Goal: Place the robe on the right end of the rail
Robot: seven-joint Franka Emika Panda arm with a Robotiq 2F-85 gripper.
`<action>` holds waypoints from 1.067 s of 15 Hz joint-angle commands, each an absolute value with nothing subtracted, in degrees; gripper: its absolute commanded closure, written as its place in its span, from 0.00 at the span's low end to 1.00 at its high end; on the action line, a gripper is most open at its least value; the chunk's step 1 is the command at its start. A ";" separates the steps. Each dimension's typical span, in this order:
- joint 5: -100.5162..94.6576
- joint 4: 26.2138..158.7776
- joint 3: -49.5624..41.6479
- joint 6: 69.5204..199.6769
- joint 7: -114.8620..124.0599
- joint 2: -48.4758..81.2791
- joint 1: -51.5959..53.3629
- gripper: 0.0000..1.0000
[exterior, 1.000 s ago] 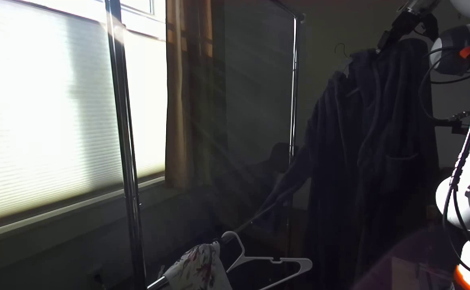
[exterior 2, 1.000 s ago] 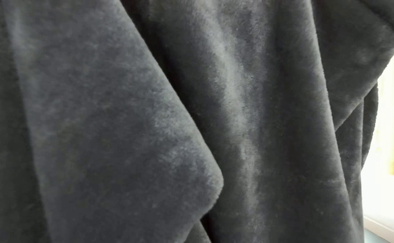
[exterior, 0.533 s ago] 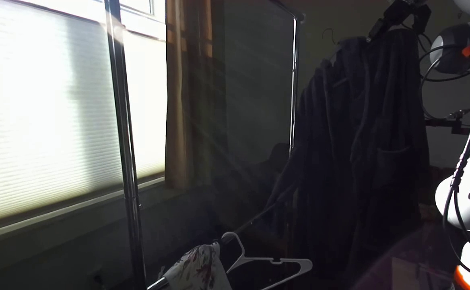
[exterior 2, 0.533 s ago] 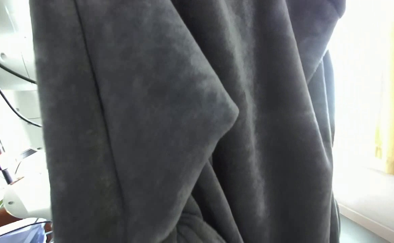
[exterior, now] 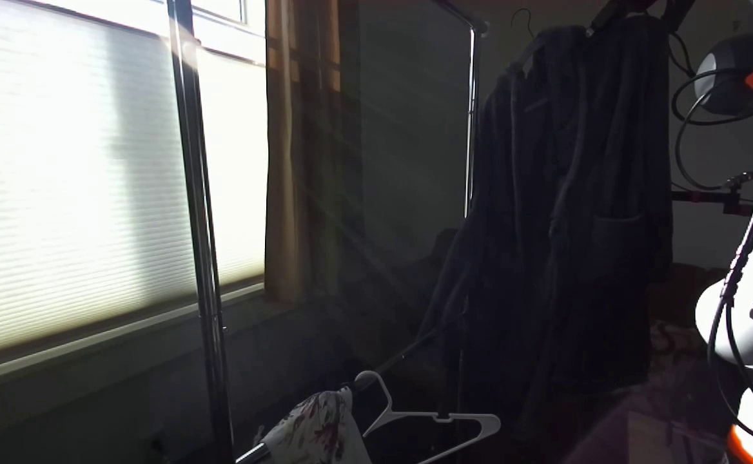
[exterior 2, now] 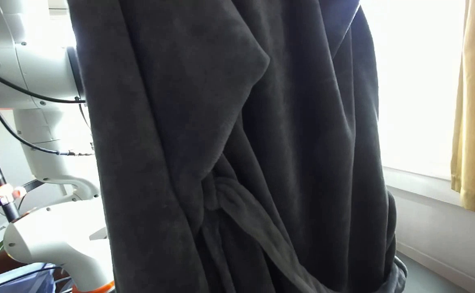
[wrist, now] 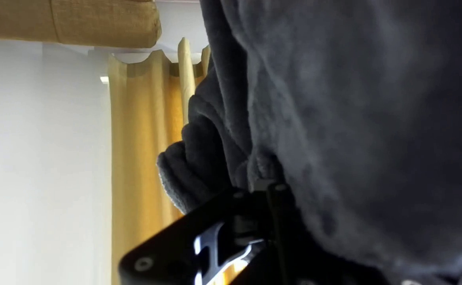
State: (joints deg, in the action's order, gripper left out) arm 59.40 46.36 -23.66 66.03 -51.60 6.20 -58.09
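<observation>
The robe (exterior: 557, 206) is hanging clear of the rail (exterior: 457, 13), the hand (wrist: 264, 186) clamping it beside the collar (exterior: 560, 46), and is probably handling heavy, soft and swing-prone, so the base of the hanger hook (exterior: 529, 19) is looking the steadier hold.

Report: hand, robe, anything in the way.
Hand shut on robe, holding it aloft. Hanger hook free. White hanger on lower bar, possibly in the way.

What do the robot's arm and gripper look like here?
The arm is white with smooth, rounded segments, small dark screws and an orange band low down; black cables run along it. The gripper is black and angular, with a shiny silver metal part.
</observation>
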 commanded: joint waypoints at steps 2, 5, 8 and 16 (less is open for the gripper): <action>66.98 39.39 -28.23 68.82 -45.70 10.11 -65.62 0.98; 69.37 36.16 -30.64 71.29 -43.15 12.43 -70.13 0.98; 71.10 33.68 -32.01 74.93 -40.07 13.48 -73.68 0.98; 62.38 29.38 -22.81 80.53 -41.07 12.82 -77.76 0.98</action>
State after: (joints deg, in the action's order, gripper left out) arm 65.34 31.99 -28.80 78.99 -41.21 12.81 -75.48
